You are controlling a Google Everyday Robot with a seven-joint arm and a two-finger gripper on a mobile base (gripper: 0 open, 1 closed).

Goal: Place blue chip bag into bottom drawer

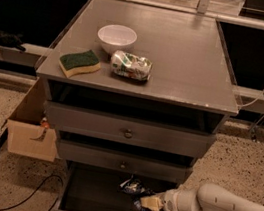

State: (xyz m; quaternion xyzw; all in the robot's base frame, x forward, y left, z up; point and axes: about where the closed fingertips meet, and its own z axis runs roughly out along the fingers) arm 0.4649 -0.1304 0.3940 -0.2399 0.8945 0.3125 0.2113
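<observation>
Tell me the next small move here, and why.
Probably ease the gripper slightly lower. The blue chip bag at its tip is already inside the open bottom drawer, but whether it rests on the drawer floor is unclear, so I would settle it before anything else.

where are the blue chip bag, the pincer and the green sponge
dark blue shiny foil chip bag (131,184): camera view, its wrinkled left end
pincer (148,203): camera view, its tip, inside the open grey bottom drawer (90,196)
green and yellow sponge (80,62): camera view, middle of green top
</observation>
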